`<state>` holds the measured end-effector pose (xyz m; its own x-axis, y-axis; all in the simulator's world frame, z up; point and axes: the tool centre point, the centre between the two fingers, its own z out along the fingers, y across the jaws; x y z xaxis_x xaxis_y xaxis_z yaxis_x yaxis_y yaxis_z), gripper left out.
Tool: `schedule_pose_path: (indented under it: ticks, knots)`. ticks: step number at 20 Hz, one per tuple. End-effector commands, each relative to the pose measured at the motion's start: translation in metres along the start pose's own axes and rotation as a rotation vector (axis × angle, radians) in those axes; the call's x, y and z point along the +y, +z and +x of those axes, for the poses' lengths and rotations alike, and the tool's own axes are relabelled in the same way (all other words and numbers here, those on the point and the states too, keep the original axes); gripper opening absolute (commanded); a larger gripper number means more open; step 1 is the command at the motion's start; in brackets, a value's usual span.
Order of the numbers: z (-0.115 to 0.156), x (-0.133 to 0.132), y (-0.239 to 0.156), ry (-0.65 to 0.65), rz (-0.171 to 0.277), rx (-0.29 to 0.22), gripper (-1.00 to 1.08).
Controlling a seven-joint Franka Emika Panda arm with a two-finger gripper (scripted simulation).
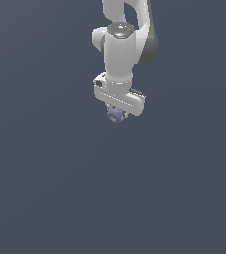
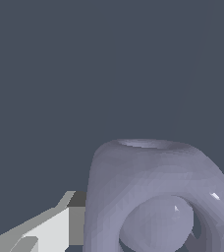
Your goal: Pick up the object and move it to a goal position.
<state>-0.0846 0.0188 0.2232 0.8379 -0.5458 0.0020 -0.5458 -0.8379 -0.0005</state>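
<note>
The object (image 1: 115, 114) is a small pale lavender-grey lumpy ball. It sits right under the white gripper bar of my arm in the exterior view, partly hidden by it. My gripper (image 1: 118, 113) is closed around the ball; the fingers are mostly hidden behind the bar. In the wrist view the object (image 2: 153, 197) fills the near field as a large lavender rounded shape with hollows. One grey-white finger (image 2: 60, 224) presses against its side. The other finger is hidden.
A plain dark grey-blue ground (image 1: 50, 188) fills both views. No other objects or edges show. No goal marker is visible.
</note>
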Motion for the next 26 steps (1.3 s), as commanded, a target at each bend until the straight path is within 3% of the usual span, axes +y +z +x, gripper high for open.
schedule_pose_path:
  ticks: [1,14,26]
  knots:
    - [-0.003,-0.001,-0.027,0.0,-0.001,0.0,-1.0]
    - [-0.014,-0.008,-0.142,0.0,-0.001,-0.001,-1.0]
    - [-0.015,-0.012,-0.175,-0.001,-0.001,-0.002,-1.0]
